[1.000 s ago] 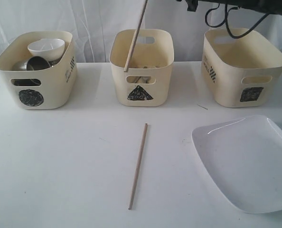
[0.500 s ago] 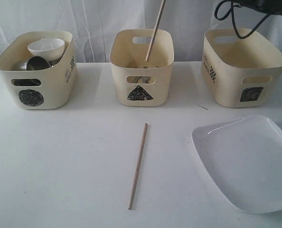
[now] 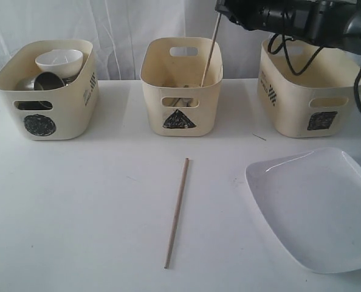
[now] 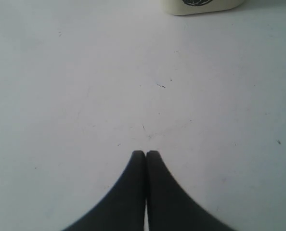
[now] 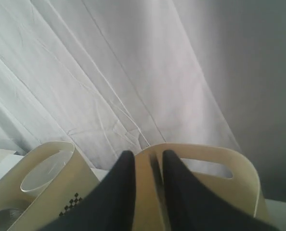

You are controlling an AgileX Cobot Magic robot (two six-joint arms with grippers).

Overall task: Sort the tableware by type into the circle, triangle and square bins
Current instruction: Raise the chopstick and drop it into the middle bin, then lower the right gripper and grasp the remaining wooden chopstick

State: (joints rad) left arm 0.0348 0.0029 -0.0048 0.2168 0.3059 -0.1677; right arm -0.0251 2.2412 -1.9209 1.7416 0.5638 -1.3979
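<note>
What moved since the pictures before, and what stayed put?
The raised chopstick swung right and went down into the triangle bin, where it now leans. The right claw came into view above it, jaws wider than the stick, apparently letting go. The other chopstick, the plate, the circle bin and the square bin stayed put.

Plastic, wood and steel on a matt white table (image 3: 77, 201).
The bins (image 3: 153, 118) are smooth matt cream plastic, the chopstick (image 3: 177, 213) bare pale wood, the plate (image 3: 320, 207) glossy white, the mug (image 3: 48, 81) dull steel, the backdrop (image 3: 120, 30) creased cloth.
</note>
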